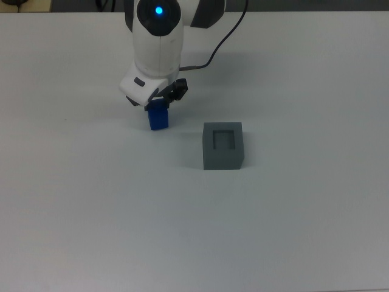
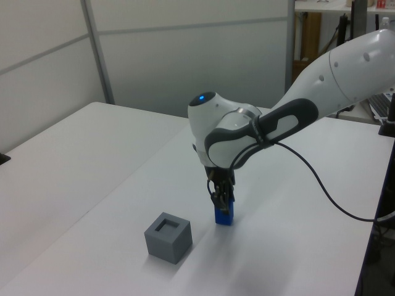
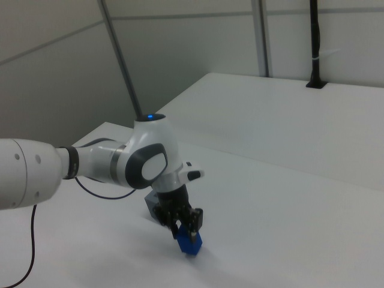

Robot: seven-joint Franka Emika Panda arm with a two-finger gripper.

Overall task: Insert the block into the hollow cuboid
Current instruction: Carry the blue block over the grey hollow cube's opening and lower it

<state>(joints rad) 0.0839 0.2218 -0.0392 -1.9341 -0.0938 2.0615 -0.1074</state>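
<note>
The small blue block (image 1: 158, 118) is held just above the white table (image 1: 91, 201), just under the arm's white hand. My gripper (image 1: 159, 108) has come down over it from above, and its dark fingers are shut on the block's upper part. In the left view the fingers (image 2: 217, 198) clamp the top of the block (image 2: 223, 215). The right view has the gripper (image 3: 188, 231) holding the block (image 3: 191, 244) low over the table. The grey hollow cuboid (image 1: 222, 145) sits apart, to the top view's right and nearer the camera, with its square recess facing up; the cuboid (image 2: 168, 237) stands to the left view's left of the block.
A black cable (image 1: 222, 38) runs from the arm's wrist across the table's far side. The table's far edge (image 1: 304, 12) lies behind the arm. Wall panels (image 2: 154, 55) stand beyond the table in the left view.
</note>
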